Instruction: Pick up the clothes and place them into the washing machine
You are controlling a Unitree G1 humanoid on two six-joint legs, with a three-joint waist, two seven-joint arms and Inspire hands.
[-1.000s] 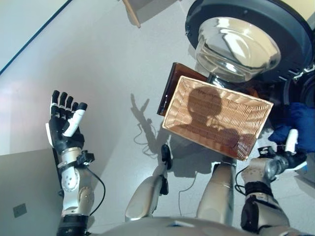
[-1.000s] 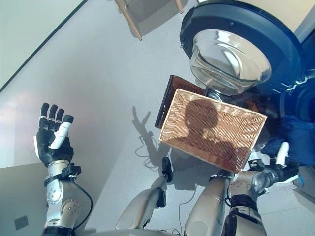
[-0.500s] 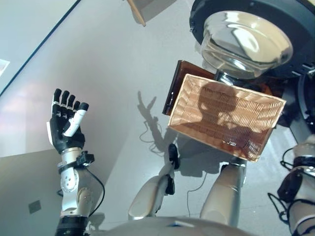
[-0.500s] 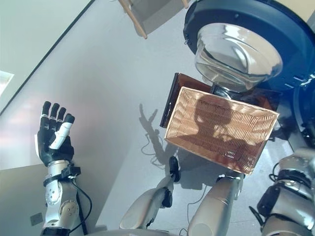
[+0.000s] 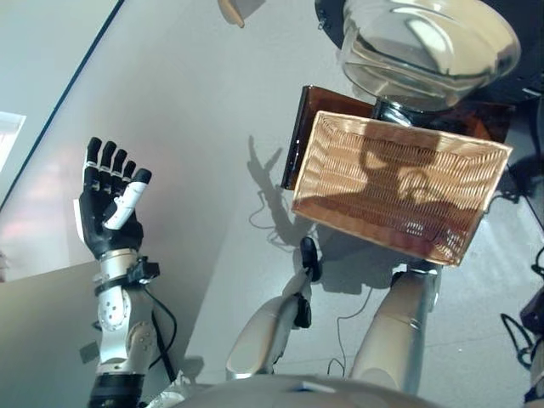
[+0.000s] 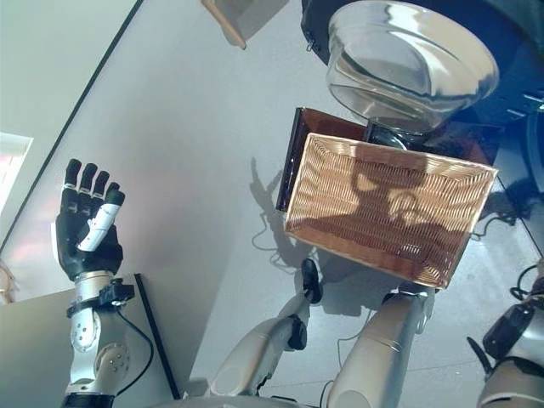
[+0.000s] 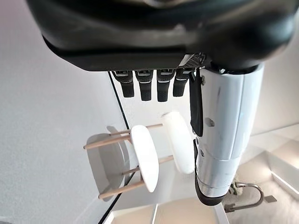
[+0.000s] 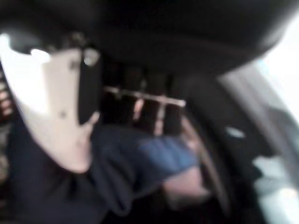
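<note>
A dark blue garment (image 8: pixel 140 158) hangs between the white-covered thumb and the curled fingers of my right hand (image 8: pixel 51 107), beside a dark curved rim. The shallow wicker basket (image 5: pixel 399 191) holds nothing and rests on the low dark brown box (image 5: pixel 299 144). The washing machine's round glass door (image 5: pixel 425 42) stands just behind it. My left hand (image 5: pixel 106 212) is raised far to the left, open and empty, fingers straight; it also shows in the left wrist view (image 7: pixel 154 86).
A wooden chair leg (image 5: pixel 231 10) shows at the far top. A grey panel (image 5: pixel 42 340) lies at the lower left. White stools with wooden legs (image 7: pixel 145 158) stand past my left hand. Bare grey floor lies between my left hand and the basket.
The whole picture has shifted, so the camera moved. My right hand and the blue garment, seen at the right edge a second ago, have left the eye views. My left hand stays raised.
</note>
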